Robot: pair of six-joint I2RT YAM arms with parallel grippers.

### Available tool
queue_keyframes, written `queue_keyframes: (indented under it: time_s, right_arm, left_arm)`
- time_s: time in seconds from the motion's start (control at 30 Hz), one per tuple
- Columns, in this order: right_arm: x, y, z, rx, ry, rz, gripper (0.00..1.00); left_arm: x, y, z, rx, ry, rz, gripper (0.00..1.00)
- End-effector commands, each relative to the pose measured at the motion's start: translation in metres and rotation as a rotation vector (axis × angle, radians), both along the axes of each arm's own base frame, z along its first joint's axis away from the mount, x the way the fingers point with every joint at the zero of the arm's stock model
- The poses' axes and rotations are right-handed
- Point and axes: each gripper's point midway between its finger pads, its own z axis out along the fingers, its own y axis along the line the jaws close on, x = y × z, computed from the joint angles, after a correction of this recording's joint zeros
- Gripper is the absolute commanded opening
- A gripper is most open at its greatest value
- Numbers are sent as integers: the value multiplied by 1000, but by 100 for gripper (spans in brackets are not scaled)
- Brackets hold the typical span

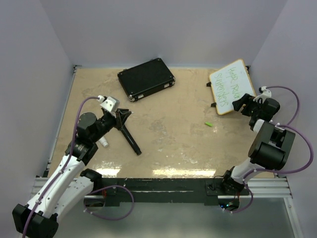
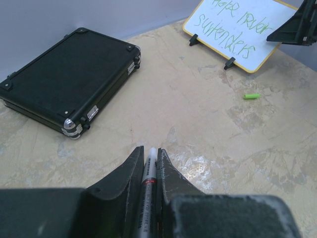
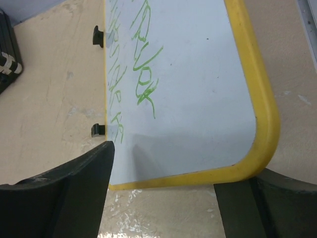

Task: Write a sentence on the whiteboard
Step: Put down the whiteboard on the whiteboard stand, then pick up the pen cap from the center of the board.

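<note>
one slim grey marker (image 2: pixel 149 172) sits pinched in the left gripper (image 2: pixel 150 151); the right gripper (image 3: pixel 163 178) gapes wide astride the yellow-rimmed white whiteboard (image 3: pixel 198 89).

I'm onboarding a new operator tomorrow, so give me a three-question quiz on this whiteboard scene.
1. True or false: the whiteboard is blank.
2. The left gripper is shut on: A the whiteboard, B a marker, C nothing.
3. Which gripper has open jaws on either side of the whiteboard's corner?
Key: 1 false, a green sentence is on it. 2 B. 3 the right gripper.
</note>
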Motion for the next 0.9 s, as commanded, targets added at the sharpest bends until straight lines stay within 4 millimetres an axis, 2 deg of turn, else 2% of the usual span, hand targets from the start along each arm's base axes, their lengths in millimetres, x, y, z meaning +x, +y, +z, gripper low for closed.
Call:
queue_keyframes:
  time_s: [0.0,0.1,0.3,0.43,0.63,0.7,0.73,0.77,0.87]
  right_arm:
    - [2,-12,26,-87,-5,-10,82]
    - [-6,-15,32,-116,11,-3,90]
    - [-26,-12,46,-187,59,81,94]
    - [-45,-12,46,-284,107,209,98]
    - [-82,4,38,-392,208,402,98]
    - [-100,12,29,-399,260,455,98]
    - [-105,13,30,-459,251,496,98]
    - [-118,20,24,-453,278,532,98]
    - [-137,40,23,-533,254,691,98]
  left_arm:
    - [-2,-2,17,-22,-64,-19,0]
    - [-4,-3,18,-27,-67,-28,0]
    - [-8,-7,23,-46,-75,-55,0]
    - [-12,-9,26,-57,-83,-76,0]
    - [-17,-13,30,-72,-93,-108,0]
    - [-18,-13,31,-76,-94,-110,0]
    - [-19,-13,31,-77,-97,-111,0]
    - [-19,-14,31,-78,-94,-117,0]
    - [-21,-17,31,-87,-89,-136,0]
